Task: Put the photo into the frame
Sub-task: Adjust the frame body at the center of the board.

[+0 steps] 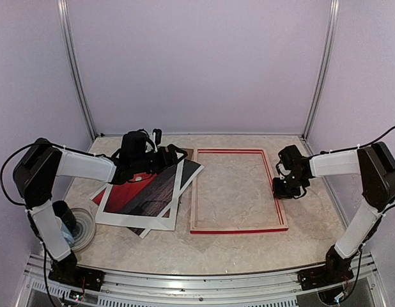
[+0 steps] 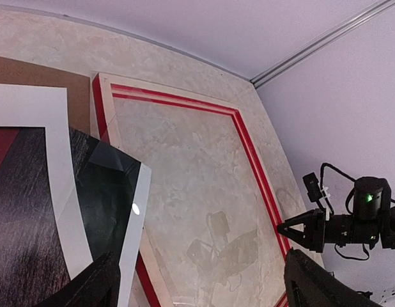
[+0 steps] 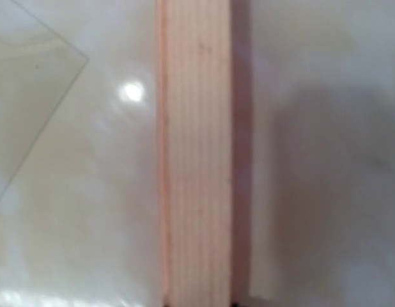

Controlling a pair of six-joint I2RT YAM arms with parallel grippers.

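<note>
The frame [image 1: 236, 229] lies flat in the middle of the table, pale wood up and red at its edges. To its left lies the photo [image 1: 143, 195], red and dark with a white border, tilted, one side close to the frame's left rail. My left gripper [image 1: 177, 157] hovers over the photo's far right corner, open and holding nothing. In the left wrist view its fingers [image 2: 95, 284] straddle the photo [image 2: 25, 192] edge and the frame [image 2: 185, 102]. My right gripper [image 1: 279, 187] is shut on the frame's right rail, seen as a pale wood bar [image 3: 197, 160] with the fingertips barely showing.
A brown cardboard board [image 2: 38, 73] lies under the photo's far side, and the photo's own dark glossy corner sticks out from under the loose white border. A clear pane corner [image 3: 31, 83] shows inside the frame. A round clear container [image 1: 79, 227] sits by the left arm. Walls enclose the table.
</note>
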